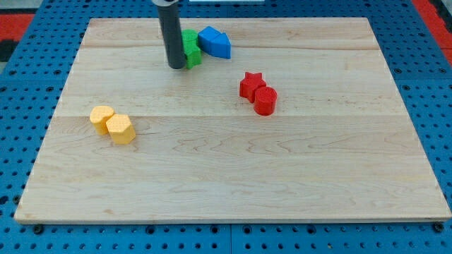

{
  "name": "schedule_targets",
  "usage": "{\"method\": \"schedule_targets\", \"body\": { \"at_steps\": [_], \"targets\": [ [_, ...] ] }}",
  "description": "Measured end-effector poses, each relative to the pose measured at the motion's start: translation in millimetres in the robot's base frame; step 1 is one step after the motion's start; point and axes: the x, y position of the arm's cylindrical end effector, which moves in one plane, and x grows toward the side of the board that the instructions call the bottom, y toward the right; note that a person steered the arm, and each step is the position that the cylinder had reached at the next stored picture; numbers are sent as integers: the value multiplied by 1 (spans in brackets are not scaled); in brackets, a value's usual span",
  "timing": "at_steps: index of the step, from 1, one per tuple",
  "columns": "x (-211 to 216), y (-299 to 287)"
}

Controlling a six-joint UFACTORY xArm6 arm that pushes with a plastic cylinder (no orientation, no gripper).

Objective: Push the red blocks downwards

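A red star block [250, 84] and a red cylinder block [265, 101] touch each other right of the board's middle, the cylinder lower right of the star. My tip [176, 66] rests on the board near the view's top, well left of and above the red blocks. It stands against the left side of a green block [191, 49].
A blue block [215, 42] lies right of the green one, touching it. Two yellow blocks [102, 117] [121, 129] sit together at the view's left. The wooden board [233, 183] lies on a blue pegboard surface.
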Motion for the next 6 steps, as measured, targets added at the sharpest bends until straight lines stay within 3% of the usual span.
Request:
{"method": "schedule_targets", "body": {
  "at_steps": [2,3,4,5,6],
  "targets": [
    [17,87],
    [72,125],
    [97,146],
    [120,216],
    [162,234]
  ]
}}
